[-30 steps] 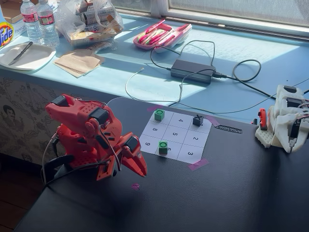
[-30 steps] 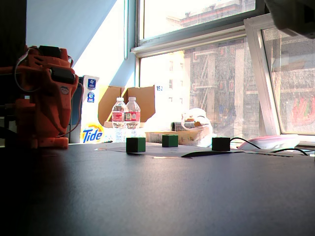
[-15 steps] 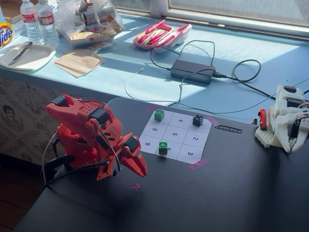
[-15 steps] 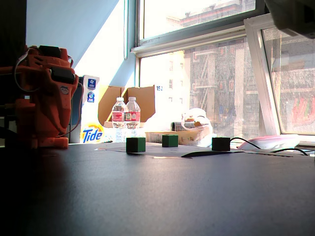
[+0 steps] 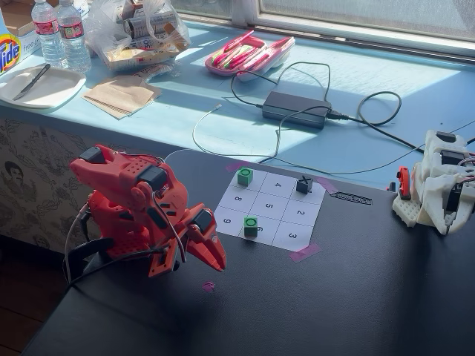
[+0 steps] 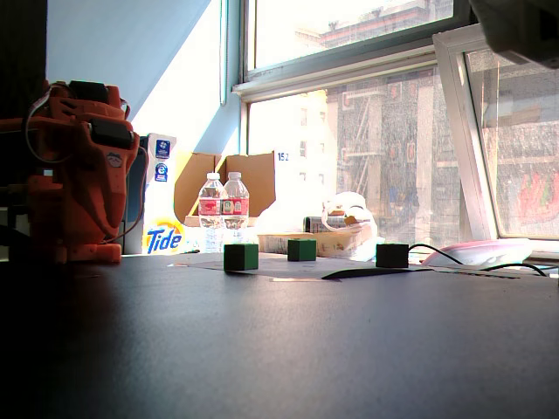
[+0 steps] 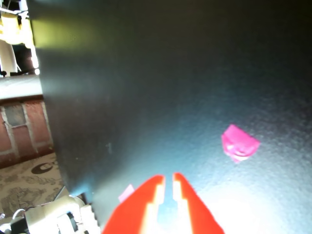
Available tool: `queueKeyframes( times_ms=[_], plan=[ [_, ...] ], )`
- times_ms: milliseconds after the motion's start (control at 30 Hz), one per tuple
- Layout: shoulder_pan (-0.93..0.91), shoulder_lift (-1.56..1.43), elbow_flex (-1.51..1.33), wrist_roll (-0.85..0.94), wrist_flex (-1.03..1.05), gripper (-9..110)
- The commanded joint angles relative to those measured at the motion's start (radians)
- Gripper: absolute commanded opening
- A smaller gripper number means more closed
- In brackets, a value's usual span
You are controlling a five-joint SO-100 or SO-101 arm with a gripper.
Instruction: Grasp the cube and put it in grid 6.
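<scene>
On the near-left desk (image 5: 356, 297), nothing has moved: the pincer (image 5: 217, 261) stays together, empty; the cube (image 5: 251, 225) already sits on grid 6 (image 5: 256, 231).

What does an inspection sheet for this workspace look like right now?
Surface: black table, white numbered sheet taped down.
Job's things: cube with ring mark sits on cell 6 of the sheet.
Clutter: second green cube, black cube, pink tape scrap.
Gripper: red gripper low over bare table, fingers nearly shut, holding nothing.
Cables: power brick with leads on the blue sill.
Surroundings: water bottles, pink case, white arm at the table's right in a fixed view.
</scene>
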State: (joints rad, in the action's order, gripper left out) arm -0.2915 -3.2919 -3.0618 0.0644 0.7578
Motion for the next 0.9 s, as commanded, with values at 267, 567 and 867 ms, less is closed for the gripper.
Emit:
queueKeyframes(
  times_ms=[267, 567, 867],
  plan=[
    [0.000, -0.008, -0.069, -0.009, -0.009, 2],
    [0.009, -0.008, -0.069, 0.000, -0.009, 2],
    [0.015, 0.100, -0.051, 0.005, -0.077, 2]
  ],
)
